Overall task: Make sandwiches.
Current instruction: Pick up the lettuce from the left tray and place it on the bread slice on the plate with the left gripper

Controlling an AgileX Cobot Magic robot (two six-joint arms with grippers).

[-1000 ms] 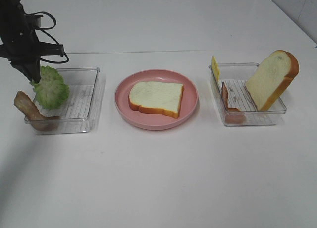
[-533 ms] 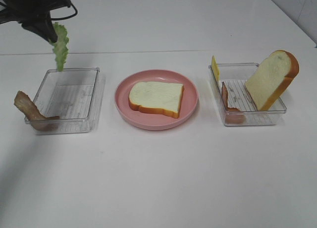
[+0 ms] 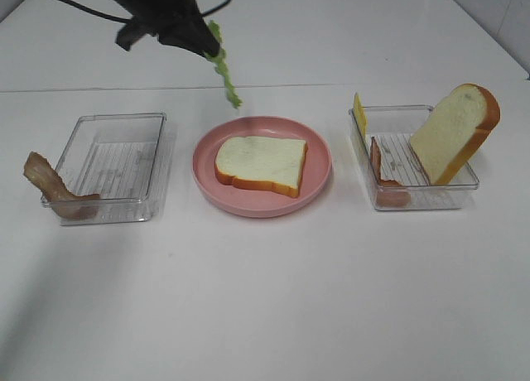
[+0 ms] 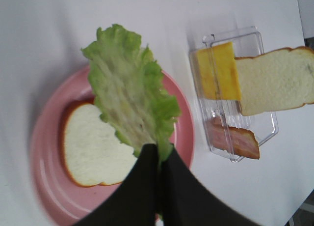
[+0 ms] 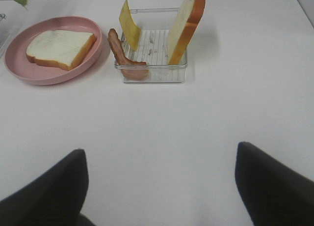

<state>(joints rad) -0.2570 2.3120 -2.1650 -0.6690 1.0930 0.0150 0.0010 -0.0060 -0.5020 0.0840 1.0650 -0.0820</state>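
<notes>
It looked like a robot lab or test bench, not a working kitchen. A plain white table (image 3: 265, 315) carried a staged set: a pink plate (image 3: 201, 161) in the middle and a clear tray (image 3: 124, 116) on either side. The food looked like toys. The bread (image 3: 261, 164) on the plate had an even orange crust, and another slice (image 3: 451, 132) stood propped in the right tray (image 3: 397, 109). A black robot arm (image 3: 157, 8) hung over the table, its left claw (image 4: 158, 150) pinched on a limp lettuce (image 4: 127, 88) leaf. Pale tiles (image 3: 509, 12) showed past the table's far corner.
</notes>
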